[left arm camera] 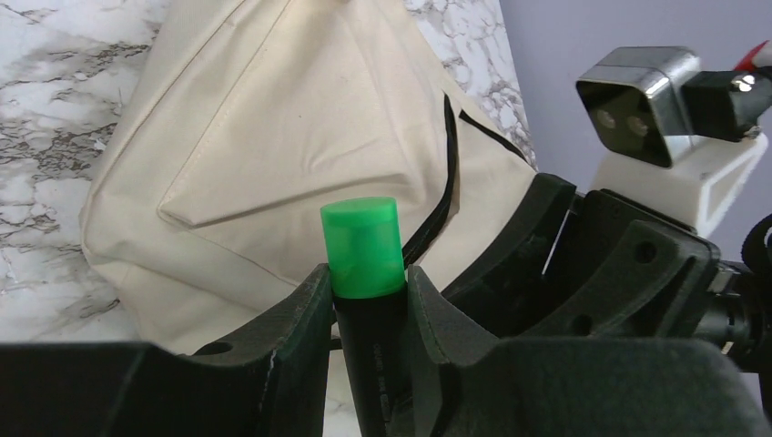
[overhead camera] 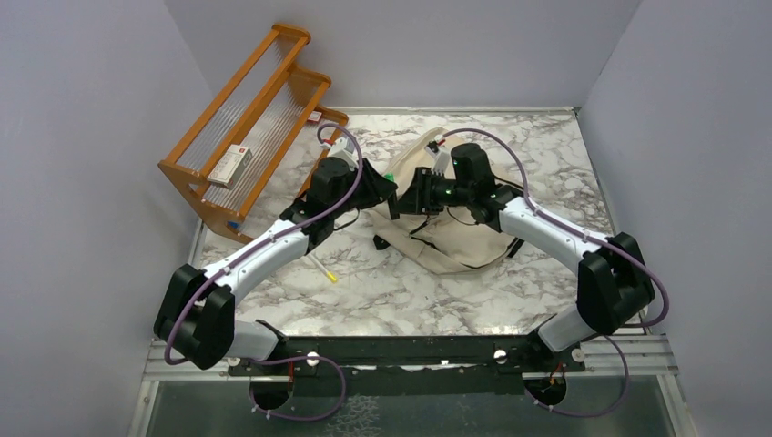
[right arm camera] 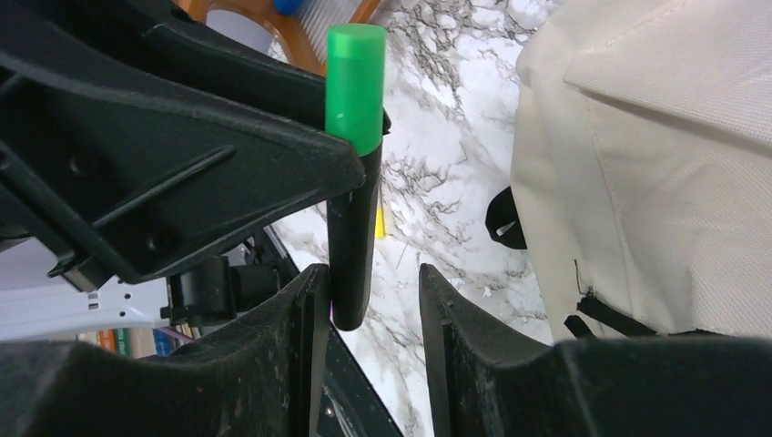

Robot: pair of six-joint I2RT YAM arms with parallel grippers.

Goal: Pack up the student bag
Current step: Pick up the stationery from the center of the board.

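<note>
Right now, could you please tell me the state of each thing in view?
Black marker with green cap: capped, held.
Left gripper: shut on the marker.
Right gripper: open around the marker's end.
Beige canvas student bag: lying on the marble table.
Orange wooden rack: standing, holding a small box.

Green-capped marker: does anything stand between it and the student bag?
Nothing visible does. The marker, shut in the left gripper, hangs beside the student bag; the open right gripper straddles its lower end.
</note>
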